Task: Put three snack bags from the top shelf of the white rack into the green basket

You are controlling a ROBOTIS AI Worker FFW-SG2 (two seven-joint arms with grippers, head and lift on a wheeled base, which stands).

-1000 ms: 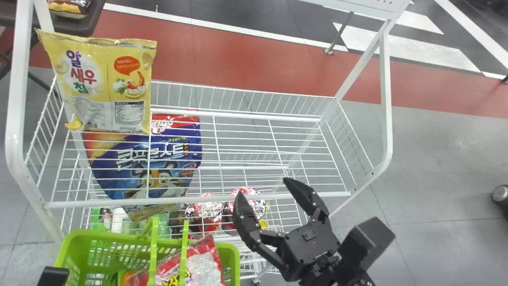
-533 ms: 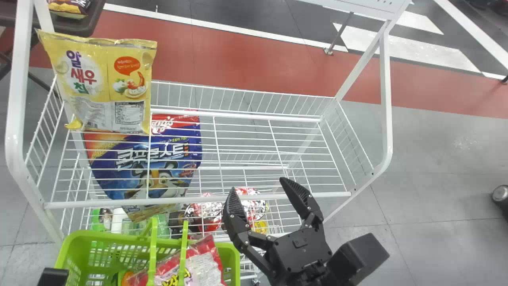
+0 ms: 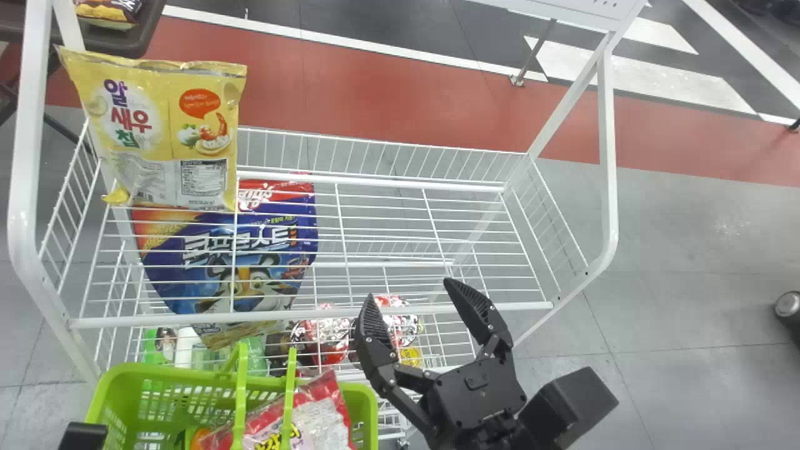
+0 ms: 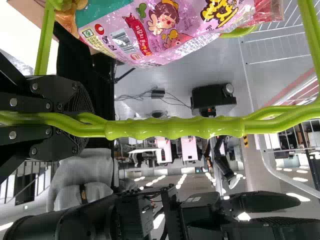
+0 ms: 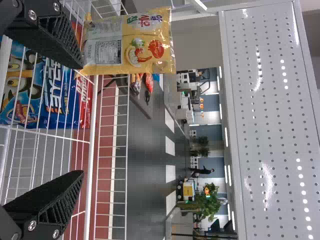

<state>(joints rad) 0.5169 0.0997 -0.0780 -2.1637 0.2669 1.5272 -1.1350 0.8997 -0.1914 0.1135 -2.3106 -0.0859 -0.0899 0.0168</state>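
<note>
Behind the white rack [image 3: 24, 187], grey floor crossed by a red band [image 3: 406, 100], with dark and white stripes farther back. Looks about two-thirds done, by judgement. Inside the green basket [image 3: 162, 371], a red and pink snack bag [image 3: 319, 419], plus an orange and green patch [image 3: 199, 434] beside it, likely part of a second bag. Leaves one to go, it seems: the yellow snack bag [image 3: 156, 134], upright at the left end of the top shelf [image 3: 187, 319]. Below, seen through the wires, a blue cereal bag [image 3: 172, 275]; probably not to be counted, being under that shelf.

Right end effector [image 3: 409, 289] wide open with nothing held, at the front rail near the shelf's right end, well apart from the yellow bag. Left end effector [image 4: 89, 122] closed around the basket's handle [image 4: 175, 128].

Calls next for a swing left and back, then a gentle pinch and a trip over the basket. Could topple or crumple the bag if nudged, or knock the rack's left post on the way.
</note>
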